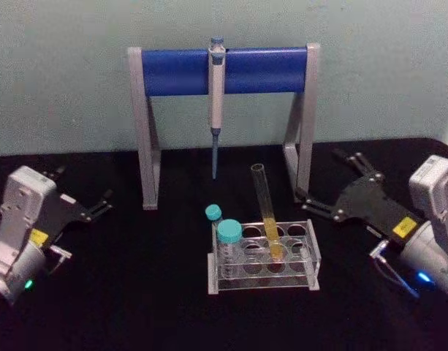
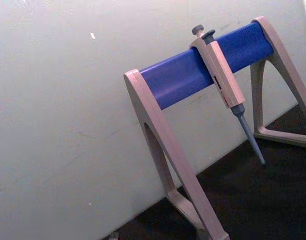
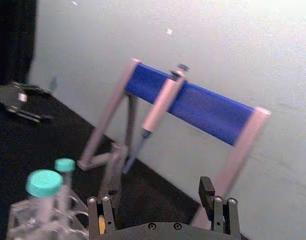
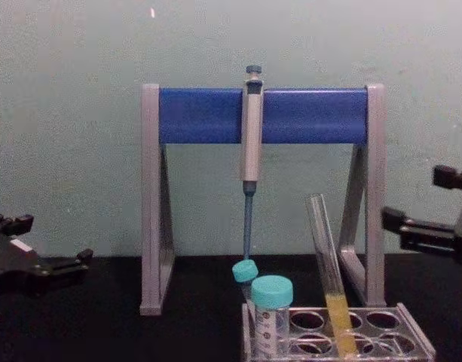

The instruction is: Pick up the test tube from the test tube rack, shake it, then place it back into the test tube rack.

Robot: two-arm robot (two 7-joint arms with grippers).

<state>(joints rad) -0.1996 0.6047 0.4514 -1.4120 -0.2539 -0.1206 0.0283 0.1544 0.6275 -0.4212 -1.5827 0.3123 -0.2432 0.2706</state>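
Head view: the tube [image 1: 267, 208] leans in a back hole of the rack [image 1: 313, 257], with yellow liquid [image 1: 274, 245] at its bottom. My right end effector [image 1: 316, 173] hangs wide open near the rack's right side, not touching. My left end effector [image 1: 85, 186] rests open, far off over the worktop [image 1: 136, 307]. I think the tube is light, slippery glass that breaks easily, so I'd pinch its bare top part gently.
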